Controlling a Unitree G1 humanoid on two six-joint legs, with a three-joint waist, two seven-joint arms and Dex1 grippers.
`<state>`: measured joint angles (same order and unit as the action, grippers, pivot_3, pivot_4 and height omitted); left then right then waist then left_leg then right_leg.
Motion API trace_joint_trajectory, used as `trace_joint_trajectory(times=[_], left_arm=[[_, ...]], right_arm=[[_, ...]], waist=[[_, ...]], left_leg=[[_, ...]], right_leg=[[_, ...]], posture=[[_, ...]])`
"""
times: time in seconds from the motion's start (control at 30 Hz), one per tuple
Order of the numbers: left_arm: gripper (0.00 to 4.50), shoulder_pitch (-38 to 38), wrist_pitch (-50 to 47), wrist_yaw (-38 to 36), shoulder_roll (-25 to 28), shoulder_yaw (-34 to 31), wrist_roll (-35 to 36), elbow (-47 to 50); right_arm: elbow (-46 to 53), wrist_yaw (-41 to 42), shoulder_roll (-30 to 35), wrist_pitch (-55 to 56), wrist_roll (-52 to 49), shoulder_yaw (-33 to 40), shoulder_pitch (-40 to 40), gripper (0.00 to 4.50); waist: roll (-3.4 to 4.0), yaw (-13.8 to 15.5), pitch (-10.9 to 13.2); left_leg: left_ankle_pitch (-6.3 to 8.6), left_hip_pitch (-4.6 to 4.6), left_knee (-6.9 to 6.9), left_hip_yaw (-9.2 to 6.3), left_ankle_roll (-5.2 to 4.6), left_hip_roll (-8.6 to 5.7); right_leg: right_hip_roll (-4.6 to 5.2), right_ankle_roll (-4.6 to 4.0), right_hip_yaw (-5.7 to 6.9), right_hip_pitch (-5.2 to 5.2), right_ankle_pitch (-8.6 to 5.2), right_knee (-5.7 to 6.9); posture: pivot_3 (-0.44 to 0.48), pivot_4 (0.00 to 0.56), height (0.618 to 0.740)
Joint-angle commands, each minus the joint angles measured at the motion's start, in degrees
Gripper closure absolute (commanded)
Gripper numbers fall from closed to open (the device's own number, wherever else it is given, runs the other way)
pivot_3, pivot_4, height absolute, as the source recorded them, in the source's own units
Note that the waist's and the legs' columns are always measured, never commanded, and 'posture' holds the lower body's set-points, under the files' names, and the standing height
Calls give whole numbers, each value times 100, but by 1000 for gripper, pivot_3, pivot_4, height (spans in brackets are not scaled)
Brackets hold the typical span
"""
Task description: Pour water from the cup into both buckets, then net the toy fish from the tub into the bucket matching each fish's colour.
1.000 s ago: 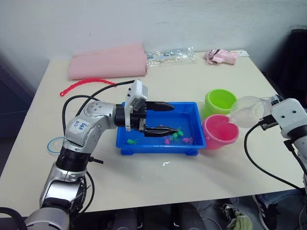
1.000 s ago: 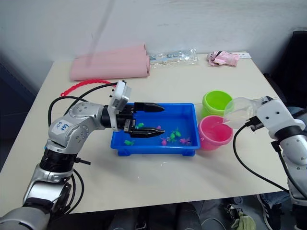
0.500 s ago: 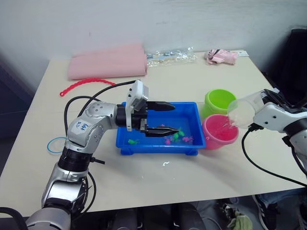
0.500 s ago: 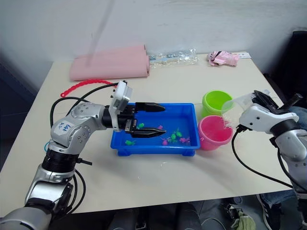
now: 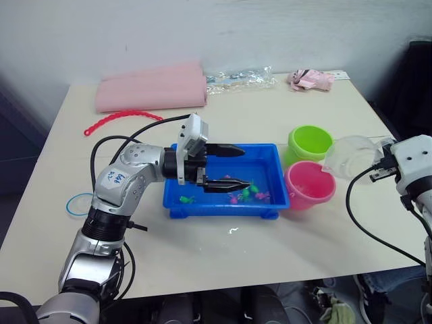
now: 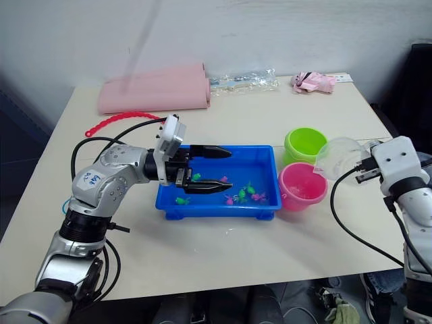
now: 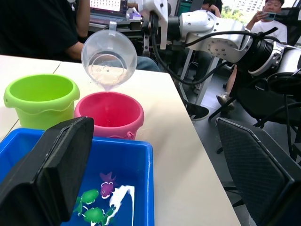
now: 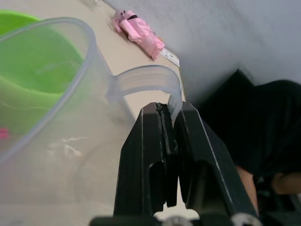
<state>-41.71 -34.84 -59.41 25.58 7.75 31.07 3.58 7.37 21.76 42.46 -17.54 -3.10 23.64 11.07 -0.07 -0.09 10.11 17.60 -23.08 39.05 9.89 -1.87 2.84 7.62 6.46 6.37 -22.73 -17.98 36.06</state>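
1. Head views, containers: blue tub [image 5: 270, 169] under and around the left gripper [image 5: 233, 166], holding small pink and green toy fish [image 5: 251, 194] clustered just past the lower fingertip. Pink bucket [image 5: 309, 185] and green bucket [image 5: 309, 144] touching each other, just beyond the tub's far end from the left jaws. Clear cup [image 5: 351, 156] tilted on its side, lip toward the pink bucket, held out from the right gripper [image 6: 368, 162].
2. Head views, room: left jaws wide apart, nothing between them, hovering over the tub. Open table [image 5: 256, 256] below the tub toward the near edge; pink folded cloth [image 5: 152, 88], red beaded chain [image 5: 121, 118], clear plastic packet [image 5: 239, 79] and a small pink bundle [image 5: 310, 79] well behind the left jaws near the far edge. Light blue ring [image 5: 77, 202] lying behind the left arm.
3. Head views, writing: white label [image 5: 113, 177] on the left forearm with handwritten marks, not readable.
4. Left wrist view: between the spread fingers [image 7: 51, 165], tub corner with fish, then both buckets, then the cup above the pink bucket's rim. People seated past the table edge.
5. Right wrist view: right fingers [image 8: 150, 155] pinched together on the cup's thin handle [image 8: 148, 80]; cup wall just ahead of the jaws, green bucket seen through and beyond it.
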Motion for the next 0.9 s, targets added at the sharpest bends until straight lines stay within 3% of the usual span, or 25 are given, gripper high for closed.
trace_joint_trajectory(times=[0.03,0.2,0.53,0.9], left_arm=[[0,-215,123,211,-206,-248,65,-56],[0,-357,64,502,-436,-380,73,-136],[0,-637,218,1058,-735,-257,-417,-505],[0,-444,140,1074,-795,-224,-376,-212]], right_arm=[[-5,-123,234,-305,-108,212,536,4329],[-588,-369,446,-302,220,-78,1247,4329],[-2444,-1079,639,808,1653,-1596,2688,4329],[-3472,-1931,1261,2498,3683,-3161,3236,4329]], waist=[[0,2,0],[0,0,0],[0,-16,0],[1,-28,1]], left_leg=[[0,0,0,0,0,0],[-1,-1,-2,0,-2,-1],[-1,-4,-4,5,-2,-1],[-2,-10,-14,9,-1,1]], right_leg=[[1,0,0,0,0,1],[3,0,2,-1,0,1],[2,1,1,-5,0,23],[4,2,-1,-13,0,14]], posture=[[0,150,738],[0,150,738],[0,150,738],[0,150,738]])
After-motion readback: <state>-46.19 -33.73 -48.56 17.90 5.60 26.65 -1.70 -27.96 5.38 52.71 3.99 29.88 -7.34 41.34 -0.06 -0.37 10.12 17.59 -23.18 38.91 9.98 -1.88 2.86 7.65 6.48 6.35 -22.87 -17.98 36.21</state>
